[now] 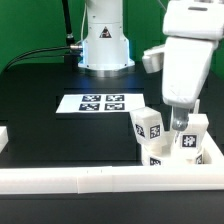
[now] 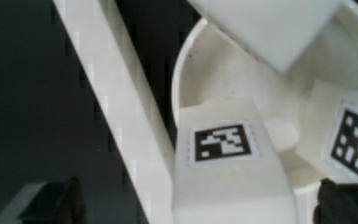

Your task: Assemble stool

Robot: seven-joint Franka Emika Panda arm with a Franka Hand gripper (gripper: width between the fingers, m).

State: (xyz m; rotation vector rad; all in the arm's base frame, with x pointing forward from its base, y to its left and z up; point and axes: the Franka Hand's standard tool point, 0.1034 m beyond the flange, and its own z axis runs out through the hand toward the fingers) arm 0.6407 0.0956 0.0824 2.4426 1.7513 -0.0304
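The stool's white legs stand crowded at the exterior view's front right, against the front rail. One leg (image 1: 148,126) shows a black-and-white tag, and a second leg (image 1: 191,141) stands to its right. My gripper (image 1: 179,121) hangs just above the second leg, open. In the wrist view this tagged leg (image 2: 226,142) fills the middle, with another tag on the leg beside it (image 2: 352,140). My gripper (image 2: 195,208) has its dark fingertips (image 2: 51,205) wide apart, touching nothing I can see. I can make out the round seat among the white parts.
A long white border rail (image 1: 90,180) runs along the front, also seen in the wrist view as the rail (image 2: 119,110) beside the leg. Another rail piece (image 1: 4,137) lies at the exterior view's left. The marker board (image 1: 100,103) lies mid-table before the robot base (image 1: 104,45).
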